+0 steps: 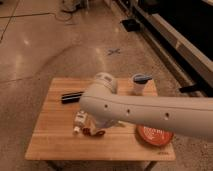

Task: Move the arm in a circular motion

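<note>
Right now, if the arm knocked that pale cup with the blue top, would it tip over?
Probably: the cup stands upright, taller than wide, so a knock could topple it. It looks like plastic, so likely light. It stands near the far edge of the table and might fall off. The pincer is partly hidden behind the arm.

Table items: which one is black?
The black bar at far left of the table; others are white, red or orange. The end effector partly hides behind the arm.

1. No text, label, brand or number is legible on anything.
2. A blue cross mark (114, 51) sits on the floor (40, 50), beyond the table (50, 145).
3. The gripper is partly in sight below the arm (150, 112).
</note>
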`<state>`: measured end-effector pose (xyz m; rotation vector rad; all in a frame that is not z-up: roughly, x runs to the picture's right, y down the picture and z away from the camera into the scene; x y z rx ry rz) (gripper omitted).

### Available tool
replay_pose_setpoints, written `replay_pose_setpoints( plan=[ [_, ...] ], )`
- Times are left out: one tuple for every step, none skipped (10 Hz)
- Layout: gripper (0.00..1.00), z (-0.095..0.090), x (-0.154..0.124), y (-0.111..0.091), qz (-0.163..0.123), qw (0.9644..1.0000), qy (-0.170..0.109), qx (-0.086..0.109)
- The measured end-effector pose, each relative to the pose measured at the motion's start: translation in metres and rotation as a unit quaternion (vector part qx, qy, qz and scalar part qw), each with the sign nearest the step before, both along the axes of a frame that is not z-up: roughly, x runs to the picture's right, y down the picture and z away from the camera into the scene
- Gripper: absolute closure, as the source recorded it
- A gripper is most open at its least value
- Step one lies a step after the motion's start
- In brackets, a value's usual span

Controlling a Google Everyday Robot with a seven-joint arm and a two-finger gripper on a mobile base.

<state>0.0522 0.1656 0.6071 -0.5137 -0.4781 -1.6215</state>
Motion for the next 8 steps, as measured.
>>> replay_pose_setpoints(
  plan=[
    [0.20, 0.000, 0.027, -0.002, 0.029, 0.9995, 0.011, 0.001],
    [0.20, 0.000, 0.058, -0.008, 0.063, 0.9977, 0.024, 0.005],
    [0.20, 0.001, 0.091, -0.018, 0.096, 0.9946, 0.038, 0.011],
    [0.20, 0.006, 0.136, -0.037, 0.141, 0.9880, 0.058, 0.022],
    [0.20, 0.009, 0.171, -0.052, 0.171, 0.9820, 0.077, 0.026],
    [0.20, 0.014, 0.201, -0.069, 0.198, 0.9752, 0.094, 0.032],
    [0.20, 0.024, 0.231, -0.093, 0.224, 0.9672, 0.115, 0.036],
    [0.20, 0.035, 0.244, -0.116, 0.240, 0.9613, 0.131, 0.038]
  ],
)
